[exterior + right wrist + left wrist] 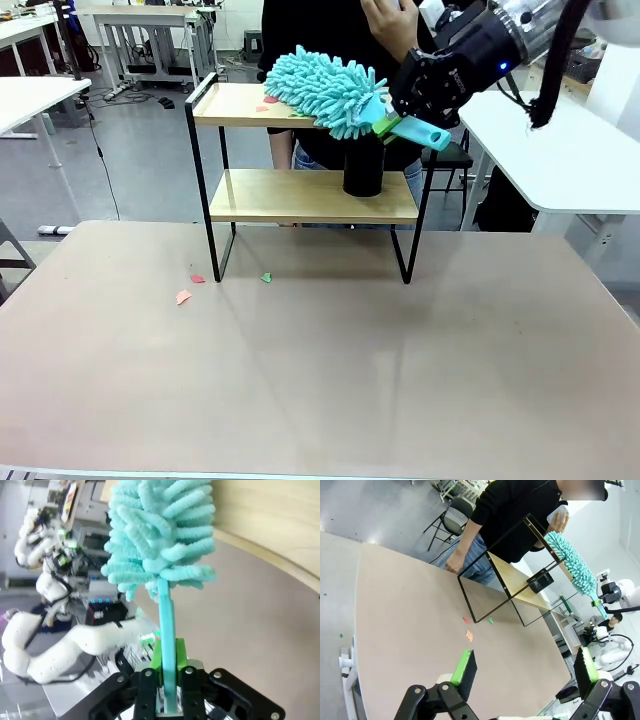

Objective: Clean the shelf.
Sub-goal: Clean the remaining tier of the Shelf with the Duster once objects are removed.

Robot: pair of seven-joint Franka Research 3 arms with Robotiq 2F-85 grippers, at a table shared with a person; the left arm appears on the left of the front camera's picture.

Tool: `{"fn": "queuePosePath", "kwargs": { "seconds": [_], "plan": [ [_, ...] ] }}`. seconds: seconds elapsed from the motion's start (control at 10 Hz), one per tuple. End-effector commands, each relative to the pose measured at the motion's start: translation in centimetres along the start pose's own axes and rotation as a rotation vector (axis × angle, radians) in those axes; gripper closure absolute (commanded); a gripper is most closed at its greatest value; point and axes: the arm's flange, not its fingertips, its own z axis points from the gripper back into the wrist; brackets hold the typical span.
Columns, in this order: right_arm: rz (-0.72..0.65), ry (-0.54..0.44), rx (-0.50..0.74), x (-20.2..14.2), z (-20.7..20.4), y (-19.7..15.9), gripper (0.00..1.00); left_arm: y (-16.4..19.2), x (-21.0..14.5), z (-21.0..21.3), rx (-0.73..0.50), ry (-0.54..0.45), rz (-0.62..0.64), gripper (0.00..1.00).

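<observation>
Standing toward the far side of the surface (pixel 320 380), a little left of its middle, the shelf (pixel 213 170) looks to be partway through its cleaning. The fluffy teal duster (pixel 325 88) lies with its head on the right part of the top board (pixel 235 105). Its handle is clenched in the robot's right hand (pixel 402 120), which comes in from the far right. The right wrist view shows both green pads pressed against the handle.

A few reddish scraps (pixel 269 101) sit on the top board just left of the duster head, so that board is not done yet. The lower board (pixel 285 195) carries a black cup (pixel 364 165) at its right side. I can make out no scraps there, though the part behind the cup is hidden.

Down on the surface by the shelf's near left foot lie two red scraps (pixel 184 296) and a green one (pixel 266 278). To my eye these are debris off the shelf.

The left hand (pixel 525 672) hangs released over the near part of the surface, well apart from the shelf. A person (pixel 330 30) stands just behind the shelf.

What I judge is left: sweeping the last scraps off the top board, then perhaps a pass over the lower one.
</observation>
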Motion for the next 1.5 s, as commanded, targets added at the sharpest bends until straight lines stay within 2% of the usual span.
{"fn": "queuePosePath", "kwargs": {
  "seconds": [0.0, 0.1, 0.2, 0.4, 0.5, 0.7, 1.1, 1.2, 1.3, 1.4],
  "plan": [
    [0.118, 0.157, -0.002, 0.6, 1.2, 0.0, 0.88, -0.1, 0.1, -0.1, -0.013, -0.015, -0.022, 0.0],
    [0.175, 0.303, 0.041, 0.1, 1.3, 0.1, 0.88, -0.1, 0.1, -0.1, -0.013, -0.015, -0.022, 0.0],
    [0.216, 0.397, 0.096, -0.4, 1.4, -0.1, 0.88, -0.1, 0.1, -0.1, -0.013, -0.015, -0.022, 0.0],
    [0.26, 0.499, 0.169, -1.2, 1.8, -0.5, 0.88, -0.1, 0.1, -0.1, -0.013, -0.015, -0.022, 0.0],
    [0.281, 0.517, 0.223, -1.7, 2.2, -0.7, 0.88, -0.1, 0.1, -0.1, -0.013, -0.015, -0.022, 0.0],
    [0.296, 0.515, 0.309, -2.6, 3.1, -1.3, 0.88, -0.1, 0.1, -0.1, -0.013, -0.015, -0.022, 0.0],
    [0.236, 0.501, 0.335, -3.1, 3.4, -2.2, 0.88, -0.1, 0.1, -0.1, -0.013, -0.015, -0.022, 0.0],
    [0.21, 0.457, 0.394, -4.0, 4.8, -3.0, 0.88, -0.1, 0.1, -0.1, -0.013, -0.015, -0.022, 0.0],
    [0.186, 0.407, 0.513, -5.9, 7.1, -4.3, 0.88, -0.1, 0.1, -0.1, -0.013, -0.015, -0.022, 0.0],
    [0.142, 0.329, 0.625, -9.8, 10.5, -6.6, 0.88, -0.1, 0.1, -0.1, -0.013, -0.015, -0.022, 0.0]
  ]
}}
